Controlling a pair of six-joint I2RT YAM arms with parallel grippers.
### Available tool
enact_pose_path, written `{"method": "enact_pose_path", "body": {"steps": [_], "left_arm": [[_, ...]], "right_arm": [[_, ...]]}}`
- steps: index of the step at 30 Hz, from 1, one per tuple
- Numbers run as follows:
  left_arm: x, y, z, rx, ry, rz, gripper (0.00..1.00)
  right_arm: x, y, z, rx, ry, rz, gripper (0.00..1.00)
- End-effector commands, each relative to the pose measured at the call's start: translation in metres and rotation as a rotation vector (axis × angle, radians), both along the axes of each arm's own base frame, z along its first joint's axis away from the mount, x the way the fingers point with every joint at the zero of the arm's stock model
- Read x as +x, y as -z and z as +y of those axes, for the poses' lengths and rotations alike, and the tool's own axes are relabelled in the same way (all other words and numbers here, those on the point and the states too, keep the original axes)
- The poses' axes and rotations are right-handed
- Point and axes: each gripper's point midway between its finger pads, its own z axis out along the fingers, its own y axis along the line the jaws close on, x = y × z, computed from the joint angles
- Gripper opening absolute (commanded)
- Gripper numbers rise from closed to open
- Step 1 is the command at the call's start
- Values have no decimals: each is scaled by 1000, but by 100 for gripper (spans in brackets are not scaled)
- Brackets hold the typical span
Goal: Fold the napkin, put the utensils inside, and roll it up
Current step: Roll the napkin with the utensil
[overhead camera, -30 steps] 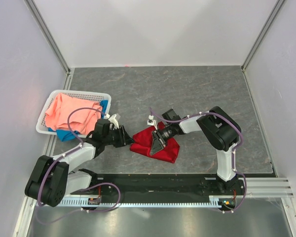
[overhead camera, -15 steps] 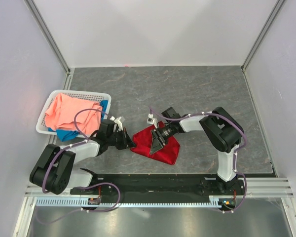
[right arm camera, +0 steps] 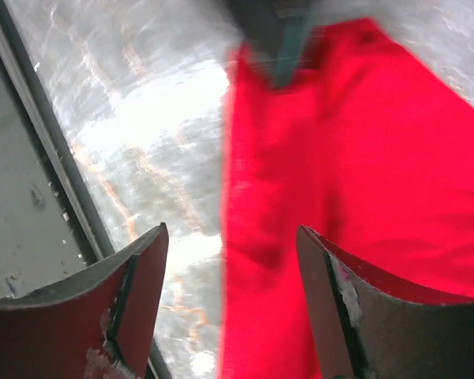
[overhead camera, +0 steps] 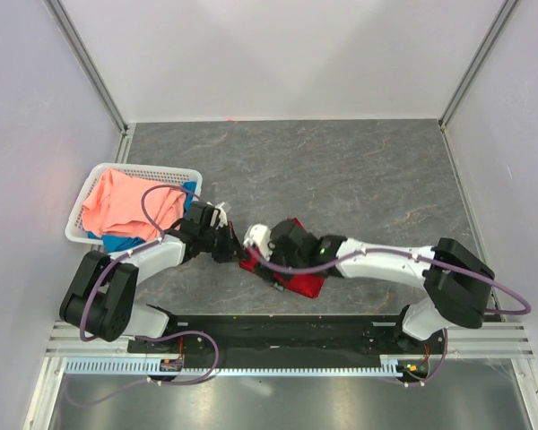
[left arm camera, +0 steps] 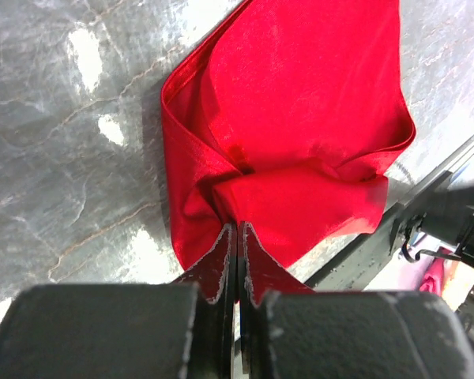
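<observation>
Slick-looking grey tabletop (overhead camera: 341, 161), so left gripper (left arm camera: 237, 237), pinching deep red cloth napkin (left arm camera: 300, 95), might drag it from under gaping right gripper (right arm camera: 231, 241).

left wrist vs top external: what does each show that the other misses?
Left wrist only: the left gripper shut on a bunched fold of the napkin, with its layers visible. Top external only: the basket holding a pink cloth and a blue cloth, and the right arm stretched across to the napkin. Both: the red napkin on the grey table, with the left gripper at it.
</observation>
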Motion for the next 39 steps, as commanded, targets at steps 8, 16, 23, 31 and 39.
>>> {"method": "enact_pose_path", "body": {"steps": [8,16,23,31,39], "left_arm": [[1,-12,-6,-8,15,50,2],[0,-12,-5,-8,21,55,2],[-3,-7,-8,-13,49,82,2],[-3,-8,-7,-7,57,79,2],[-1,-11,-12,-27,105,59,2]], "right_arm": [[-1,25,-5,-304,91,-493,75],[-4,48,-10,-358,50,-483,73],[-2,49,-12,-367,-1,-494,71],[-3,61,-15,-354,-56,-391,72],[-16,82,-18,-353,-173,-147,67]]}}
